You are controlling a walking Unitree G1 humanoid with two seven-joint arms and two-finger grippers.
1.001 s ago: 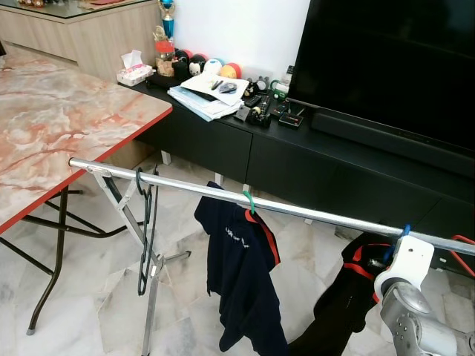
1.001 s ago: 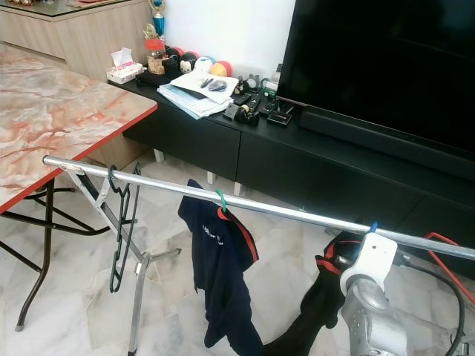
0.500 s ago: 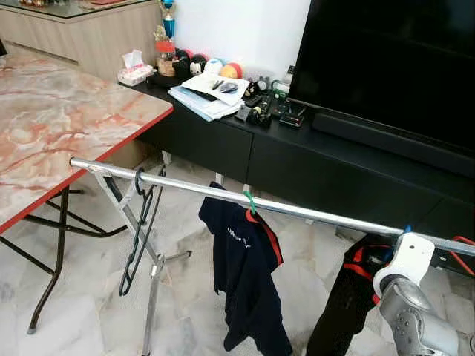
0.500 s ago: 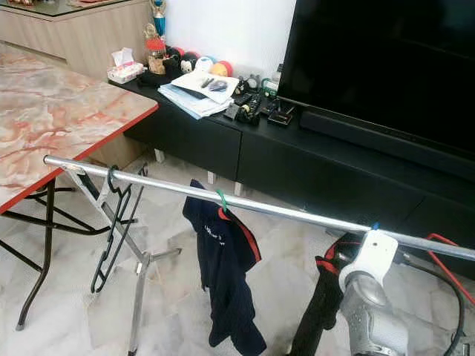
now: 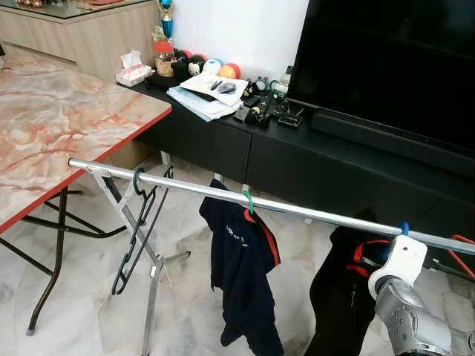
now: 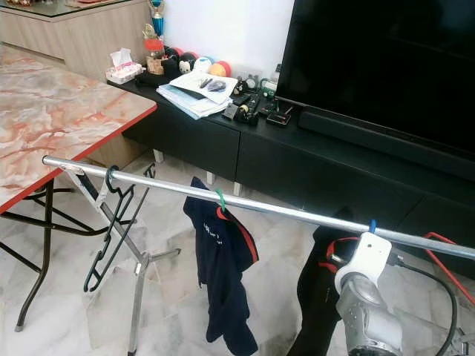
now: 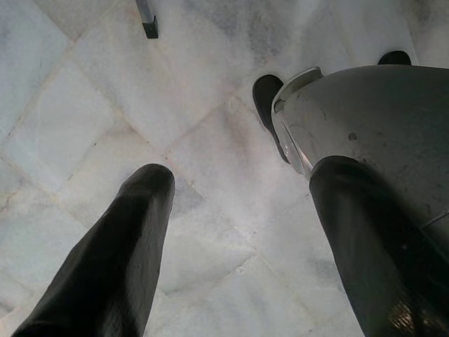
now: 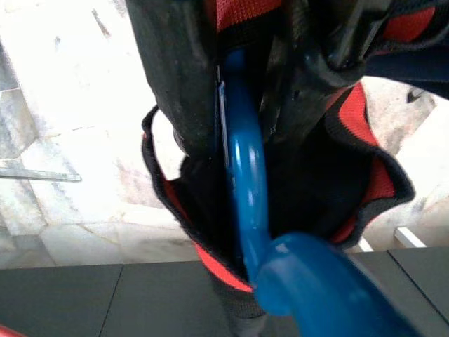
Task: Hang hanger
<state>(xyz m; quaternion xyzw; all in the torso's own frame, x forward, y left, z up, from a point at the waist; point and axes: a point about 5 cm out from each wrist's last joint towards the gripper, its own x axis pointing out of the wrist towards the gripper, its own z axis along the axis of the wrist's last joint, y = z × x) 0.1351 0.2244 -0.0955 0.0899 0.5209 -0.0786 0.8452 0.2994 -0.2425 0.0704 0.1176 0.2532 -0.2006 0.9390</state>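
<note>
A silver rail (image 5: pixel 297 211) crosses in front of me. At its right end hangs a blue hanger (image 8: pixel 245 182), its hook (image 5: pixel 404 229) over the rail, carrying a black and red shirt (image 5: pixel 343 293). My right gripper (image 8: pixel 242 63) is shut on the blue hanger just below the hook, behind my white wrist (image 5: pixel 398 265). A navy shirt (image 5: pixel 241 278) hangs mid-rail on a green hanger (image 5: pixel 248 201). An empty black hanger (image 5: pixel 136 226) hangs tilted near the left end. My left gripper (image 7: pixel 238 175) hangs open above the marble floor.
A marble-topped folding table (image 5: pixel 59 122) stands at the left, close to the rail's end. The rack's crossed legs (image 5: pixel 152 293) stand below the black hanger. Behind the rail are a low black console (image 5: pixel 312 159) with clutter and a large TV (image 5: pixel 393 59).
The black and red shirt has swung left and turned broader under the rail. The empty black hanger has swung out to a tilt. The navy shirt sways slightly.
</note>
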